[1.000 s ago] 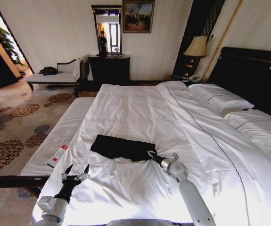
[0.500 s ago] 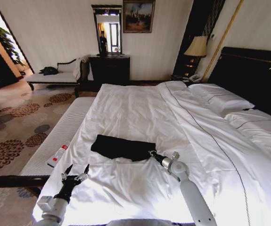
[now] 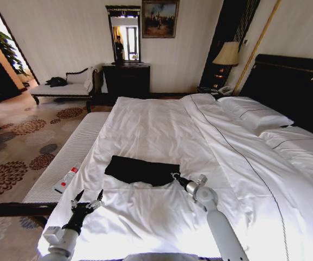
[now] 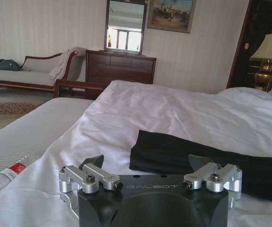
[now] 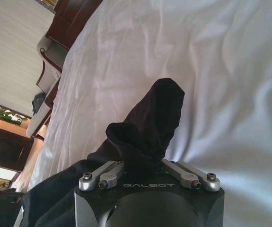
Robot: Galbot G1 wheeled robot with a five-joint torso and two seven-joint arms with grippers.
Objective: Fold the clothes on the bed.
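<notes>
Right hand (image 3: 174, 176) clenched on bunched corner of soft black folded T-shirt (image 3: 141, 169), lying on wide white-sheeted bed (image 3: 161, 130), left hand (image 3: 87, 203) spread open, hovering near bed's foot edge

The right gripper (image 5: 147, 163) pinches a bunched fold of the black T-shirt (image 5: 150, 118), its jaws drawn in tight on the cloth, which rises in a dark hump above the rumpled white sheet of the bed (image 5: 221, 71). A pale chaise (image 5: 48, 66) stands beyond.
</notes>
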